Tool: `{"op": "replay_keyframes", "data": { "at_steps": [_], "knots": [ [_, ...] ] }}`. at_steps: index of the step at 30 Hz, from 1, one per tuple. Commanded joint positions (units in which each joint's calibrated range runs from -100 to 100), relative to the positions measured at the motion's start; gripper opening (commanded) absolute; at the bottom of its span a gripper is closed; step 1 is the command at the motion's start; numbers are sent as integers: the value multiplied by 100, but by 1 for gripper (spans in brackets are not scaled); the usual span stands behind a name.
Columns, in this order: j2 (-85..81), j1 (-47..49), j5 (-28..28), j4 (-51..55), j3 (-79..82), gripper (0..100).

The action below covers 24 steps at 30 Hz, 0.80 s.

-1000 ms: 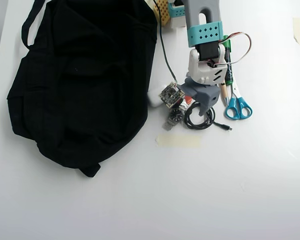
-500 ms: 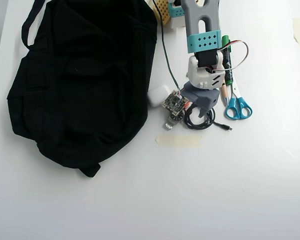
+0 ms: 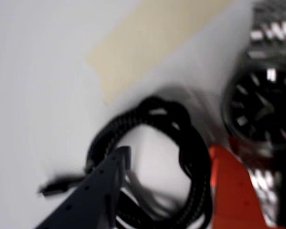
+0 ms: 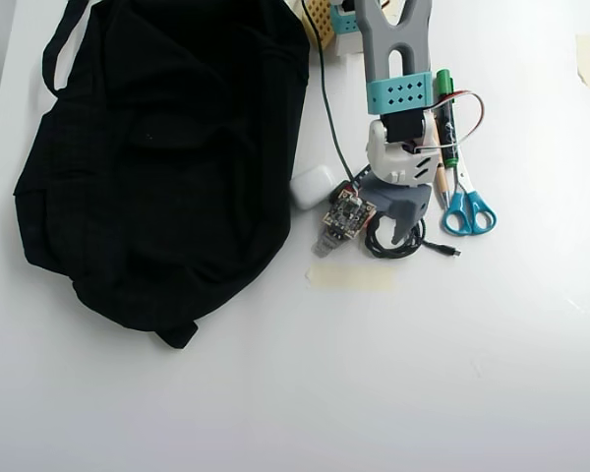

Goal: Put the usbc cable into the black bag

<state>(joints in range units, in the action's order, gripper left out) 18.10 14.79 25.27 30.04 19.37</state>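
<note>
Wrist view, blurred: usbc cable [image 3: 181, 157] lies coiled on the white table [image 3: 33, 71], just below the tan tape strip [image 3: 148, 38] and touching-close to the wristwatch [image 3: 264, 105] on its right; gripper [image 3: 174, 164] is spread, dark finger [image 3: 93, 193] over the coil's left side, orange finger [image 3: 231, 191] between coil and watch. Overhead view: usbc cable [image 4: 398, 244] sits just right of the black bag [image 4: 157, 157], outside it, plug end pointing away from the bag, with gripper [image 4: 388, 221] on top of the coil, scissors [image 4: 467, 208] further right and a white case [image 4: 313, 187] against the bag's edge.

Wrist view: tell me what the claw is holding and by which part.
Nothing yet. The claw is open, its dark finger and orange finger straddling one side of the coiled cable on the table.
</note>
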Motion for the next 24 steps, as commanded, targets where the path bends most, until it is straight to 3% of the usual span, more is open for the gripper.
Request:
{"op": "replay_keyframes", "data": {
  "at_steps": [1,6,12,24],
  "knots": [
    [248,10,-26,-248,-50,22],
    [373,32,-26,-385,-50,22],
    [340,17,-47,-411,-59,14],
    [356,-58,-1416,-876,-41,12]
  ]
}}
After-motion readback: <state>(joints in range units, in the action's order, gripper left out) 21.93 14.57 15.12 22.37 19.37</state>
